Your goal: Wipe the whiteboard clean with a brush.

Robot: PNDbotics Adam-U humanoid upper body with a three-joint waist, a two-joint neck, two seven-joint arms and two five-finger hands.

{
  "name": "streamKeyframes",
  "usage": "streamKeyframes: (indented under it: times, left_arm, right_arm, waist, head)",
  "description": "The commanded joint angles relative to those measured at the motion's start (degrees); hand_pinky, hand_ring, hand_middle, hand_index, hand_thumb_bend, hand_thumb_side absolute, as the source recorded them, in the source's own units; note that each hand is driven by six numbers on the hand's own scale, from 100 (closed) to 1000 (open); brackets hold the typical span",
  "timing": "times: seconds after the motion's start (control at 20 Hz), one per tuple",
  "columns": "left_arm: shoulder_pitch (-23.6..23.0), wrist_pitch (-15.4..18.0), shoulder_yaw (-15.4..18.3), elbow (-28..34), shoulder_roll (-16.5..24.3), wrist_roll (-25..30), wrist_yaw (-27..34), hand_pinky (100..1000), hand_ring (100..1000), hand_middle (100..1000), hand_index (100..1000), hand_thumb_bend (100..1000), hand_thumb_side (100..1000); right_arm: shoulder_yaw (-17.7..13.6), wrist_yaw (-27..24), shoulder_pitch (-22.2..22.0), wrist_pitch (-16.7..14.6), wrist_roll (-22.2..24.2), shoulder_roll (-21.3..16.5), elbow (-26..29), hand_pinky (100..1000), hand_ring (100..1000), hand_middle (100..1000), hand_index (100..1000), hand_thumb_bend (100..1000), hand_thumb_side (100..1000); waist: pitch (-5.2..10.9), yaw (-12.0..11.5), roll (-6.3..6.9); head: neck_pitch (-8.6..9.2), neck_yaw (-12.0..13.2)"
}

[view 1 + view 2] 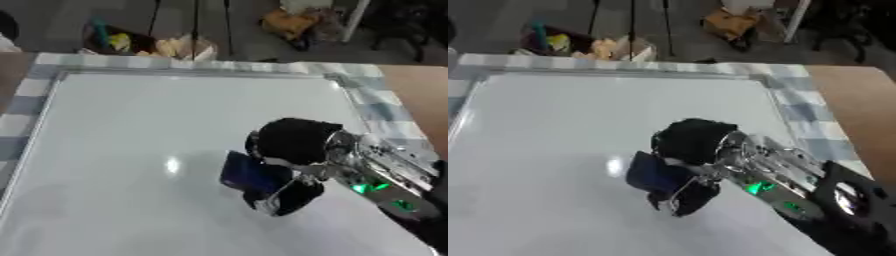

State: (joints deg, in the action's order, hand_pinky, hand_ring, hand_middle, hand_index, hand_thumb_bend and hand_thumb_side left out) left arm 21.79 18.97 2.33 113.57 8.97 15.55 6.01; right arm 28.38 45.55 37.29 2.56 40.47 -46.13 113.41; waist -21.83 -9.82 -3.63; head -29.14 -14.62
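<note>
A large whiteboard (131,130) with a silver frame fills most of both views, lying flat on a checked blue and white cloth. Its surface looks blank apart from a bright light glare. My right hand (293,142) reaches in from the lower right and is shut on a dark blue brush (248,174), a flat block held just above the board near its middle right. The curled fingers (289,197) grip the brush from above and below. My left hand shows in neither view.
The checked cloth (385,112) borders the board on the right and far side, with brown table (420,90) beyond it. On the floor past the far edge lie boxes and bags (149,45) and some stand legs.
</note>
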Motion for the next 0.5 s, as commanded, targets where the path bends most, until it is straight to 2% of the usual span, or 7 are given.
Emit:
streamKeyframes:
  times: [0.05,0.25,0.5]
  left_arm:
    - [0.72,0.10,-0.19,1.02,0.06,0.01,0.11,370,717,564,609,100,931]
    - [0.74,0.14,-0.19,1.02,0.04,-0.06,0.17,370,717,564,609,100,932]
    - [0.71,0.14,-0.21,1.02,-0.04,-0.02,0.12,369,717,564,609,100,932]
  right_arm:
    - [0.05,-3.80,0.51,-0.58,-1.01,-0.35,1.18,462,542,236,408,100,564]
    - [0.63,-6.70,0.65,-1.06,-2.44,0.17,1.18,460,537,229,404,100,568]
    - [1.15,-6.76,0.49,-1.55,-3.27,0.61,1.18,467,542,233,406,100,573]
  waist:
    - [1.13,-0.04,0.31]
    - [1.17,-0.18,0.34]
    - [1.11,-0.31,0.37]
  head:
    - [0.21,0.26]
    - [0.38,0.34]
    - [0.47,0.37]
